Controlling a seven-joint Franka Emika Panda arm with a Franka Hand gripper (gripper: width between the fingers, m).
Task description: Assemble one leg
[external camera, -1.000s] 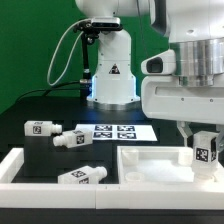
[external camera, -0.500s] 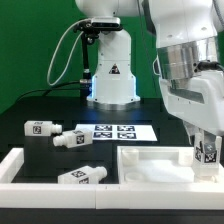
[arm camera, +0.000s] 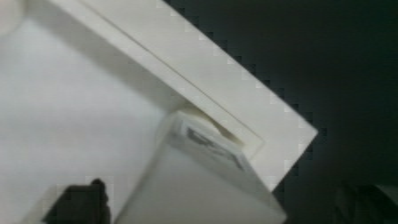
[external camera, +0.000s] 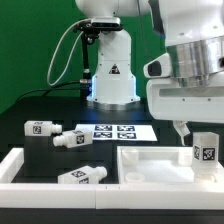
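My gripper (external camera: 199, 138) is at the exterior view's right, open around a leg (external camera: 205, 152), a small white peg with a black-and-white tag. The leg stands upright at the right corner of the large white panel (external camera: 150, 168). In the wrist view the leg (arm camera: 199, 170) fills the space between my two dark fingers (arm camera: 80, 203), with my gripper (arm camera: 214, 208) over the panel's raised corner (arm camera: 178, 70). Three more legs lie loose: one (external camera: 40, 127) at the far left, one (external camera: 70, 138) beside it, one (external camera: 82, 176) nearer the front.
The marker board (external camera: 115, 130) lies flat behind the panel, in front of the robot base (external camera: 112, 80). Long white border rails run along the left (external camera: 12, 165) and the front (external camera: 70, 198).
The wrist turned and tilted half a second ago and is now back near its earlier pose. The upright leg stayed at the panel's right corner. The loose legs have not moved.
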